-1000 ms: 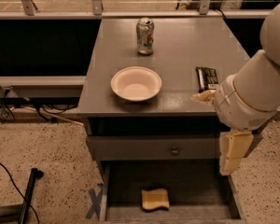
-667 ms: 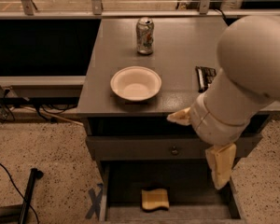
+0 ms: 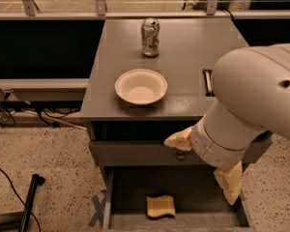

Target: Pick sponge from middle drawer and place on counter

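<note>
The sponge (image 3: 160, 206) lies flat on the floor of the open drawer (image 3: 128, 193), bottom centre of the frame, near the front, with bare metal on both sides of it. It is yellow, with wavy edges, and I judge it light, soft and squashy. It will give under pressure rather than slip, and there is nothing in it to break. I would come straight down and pinch it across its short width, at the middle, closing far enough that it does not sag or drop out on the lift. The low drawer walls stand well clear of it, so that grip has room.

My hand (image 3: 228, 181) hangs at lower right, above the drawer's right side, to the right of the sponge and apart from it. It holds nothing that I can see, and it is wide open. My bulky arm (image 3: 253, 95) fills the right of the frame and covers part of the closed drawer front (image 3: 135, 153) above.

Higher up, the tabletop (image 3: 183, 52) carries a bowl (image 3: 141, 87) at centre, a can (image 3: 150, 36) behind it and a black wrapper (image 3: 208, 81) at right. The bare patches between them look wide enough for the sponge.
</note>
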Tool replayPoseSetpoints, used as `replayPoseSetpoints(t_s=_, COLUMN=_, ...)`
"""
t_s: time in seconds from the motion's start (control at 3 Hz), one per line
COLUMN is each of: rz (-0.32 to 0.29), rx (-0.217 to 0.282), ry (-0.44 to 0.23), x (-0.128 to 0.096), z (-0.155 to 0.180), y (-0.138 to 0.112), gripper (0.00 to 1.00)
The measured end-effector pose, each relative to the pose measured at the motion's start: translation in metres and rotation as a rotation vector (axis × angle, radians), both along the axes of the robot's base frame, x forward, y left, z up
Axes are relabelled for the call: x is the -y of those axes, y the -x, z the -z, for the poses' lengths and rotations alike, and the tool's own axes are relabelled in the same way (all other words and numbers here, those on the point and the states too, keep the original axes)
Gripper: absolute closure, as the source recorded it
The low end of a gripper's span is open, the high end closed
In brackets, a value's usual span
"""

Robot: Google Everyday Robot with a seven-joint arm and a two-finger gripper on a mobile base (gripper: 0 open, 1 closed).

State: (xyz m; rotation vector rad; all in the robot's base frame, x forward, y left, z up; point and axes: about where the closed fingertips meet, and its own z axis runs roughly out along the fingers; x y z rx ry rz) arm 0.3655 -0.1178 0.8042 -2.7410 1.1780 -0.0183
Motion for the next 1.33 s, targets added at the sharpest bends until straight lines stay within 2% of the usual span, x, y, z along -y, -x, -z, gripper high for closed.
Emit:
replayPoseSetpoints(t_s=0.33, rz=-0.028, rx=-0.023, ry=0.069, x=-0.007, z=0.009, y=-0.005, gripper=0.00)
replayPoseSetpoints(t_s=0.67, rz=-0.137, rx=-0.024, ry=0.113, x=-0.019, z=0.040, y=-0.005, gripper=0.00)
replayPoseSetpoints(t_s=1.0, rz=-0.318, rx=0.085, ry=0.093, x=-0.036, z=0.062, y=-0.006, gripper=0.00)
replayPoseSetpoints(t_s=1.33, rz=-0.426, rx=0.178, ry=0.073, x=-0.048, z=0.064, y=-0.019, gripper=0.00)
